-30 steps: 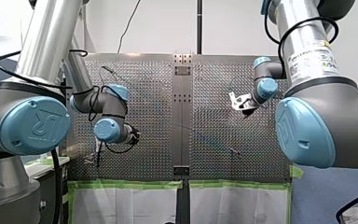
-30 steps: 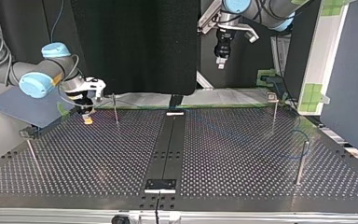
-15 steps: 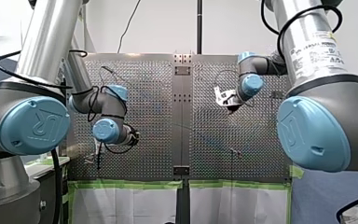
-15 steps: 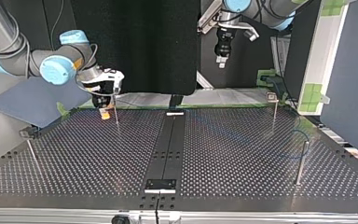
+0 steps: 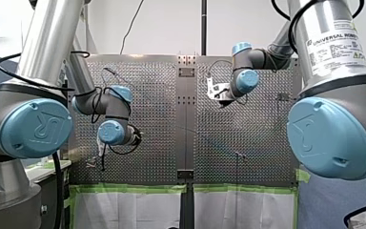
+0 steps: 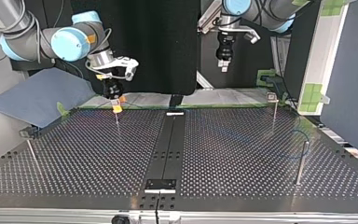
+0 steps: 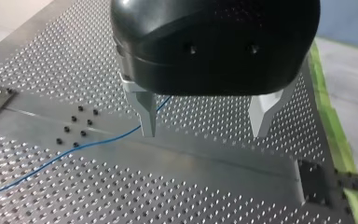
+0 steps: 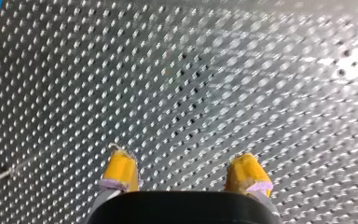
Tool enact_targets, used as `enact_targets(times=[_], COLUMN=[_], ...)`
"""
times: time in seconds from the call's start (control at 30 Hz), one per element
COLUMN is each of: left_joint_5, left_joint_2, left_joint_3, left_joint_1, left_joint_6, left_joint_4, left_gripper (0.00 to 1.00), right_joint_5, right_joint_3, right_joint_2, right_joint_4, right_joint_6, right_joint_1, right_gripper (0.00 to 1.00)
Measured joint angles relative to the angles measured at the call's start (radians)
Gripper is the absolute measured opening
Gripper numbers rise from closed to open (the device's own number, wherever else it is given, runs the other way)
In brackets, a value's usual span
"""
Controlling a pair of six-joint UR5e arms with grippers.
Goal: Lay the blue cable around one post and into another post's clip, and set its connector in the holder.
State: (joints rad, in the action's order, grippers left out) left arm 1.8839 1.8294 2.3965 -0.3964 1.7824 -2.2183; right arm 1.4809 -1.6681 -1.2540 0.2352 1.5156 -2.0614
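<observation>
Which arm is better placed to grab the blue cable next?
Probably left: the blue cable runs right below my open left tool. From my right tool it shows only far ahead.

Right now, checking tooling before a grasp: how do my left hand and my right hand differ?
My left hand has bare metal fingers; my right hand has yellow pads. The thin blue cable runs under my left hand's finger; my right hand hangs over bare perforated metal table, the cable well aside. Both are open and empty.
</observation>
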Motion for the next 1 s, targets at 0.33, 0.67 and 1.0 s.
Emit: enact_targets(times=[0.33,0.67,1.0], left_joint_5=[0.083,0.095,0.085], left_joint_2=[-0.004,-0.005,-0.005], left_joint_3=[-0.002,-0.002,-0.005], left_joint_1=[0.012,0.023,0.025], left_joint_6=[-0.025,-0.032,-0.033], left_joint_4=[0.018,0.023,0.029], left_gripper=[1.0,1.0,1.0], right_joint_5=[0.046,0.055,0.04], right_joint_3=[-0.086,-0.173,-0.24], right_joint_2=[-0.014,0.065,0.087], right_joint_4=[0.086,0.173,0.26], right_joint_6=[0.08,0.07,0.051], right_joint_1=[-0.05,-0.054,-0.06], right_gripper=[1.0,1.0,1.0])
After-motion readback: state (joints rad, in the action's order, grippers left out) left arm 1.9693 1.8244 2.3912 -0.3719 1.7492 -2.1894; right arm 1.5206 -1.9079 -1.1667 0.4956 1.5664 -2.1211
